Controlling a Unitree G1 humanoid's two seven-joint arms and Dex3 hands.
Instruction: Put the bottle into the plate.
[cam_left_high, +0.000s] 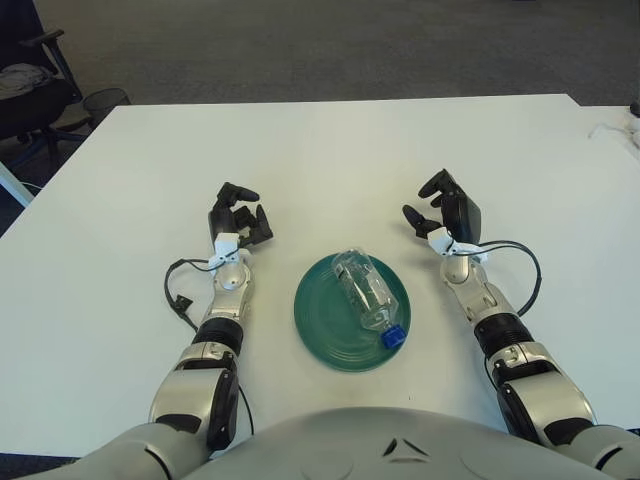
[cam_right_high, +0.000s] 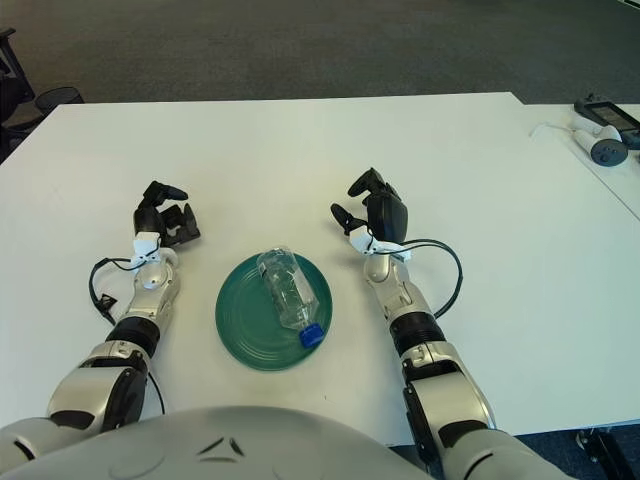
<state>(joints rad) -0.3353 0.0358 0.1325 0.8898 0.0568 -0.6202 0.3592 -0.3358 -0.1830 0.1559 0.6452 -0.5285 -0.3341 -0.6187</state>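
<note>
A clear plastic bottle (cam_left_high: 365, 294) with a blue cap lies on its side inside the dark green plate (cam_left_high: 318, 322) near the table's front edge; its cap points toward me and to the right. My left hand (cam_left_high: 238, 218) is raised to the left of the plate, fingers relaxed and holding nothing. My right hand (cam_left_high: 440, 214) is up to the right of the plate, fingers spread and empty. Neither hand touches the bottle or the plate.
The white table (cam_left_high: 330, 160) spreads wide behind the plate. A black chair (cam_left_high: 30, 85) stands off the far left corner. A white device with a cable (cam_right_high: 598, 140) lies on a neighbouring surface at the far right.
</note>
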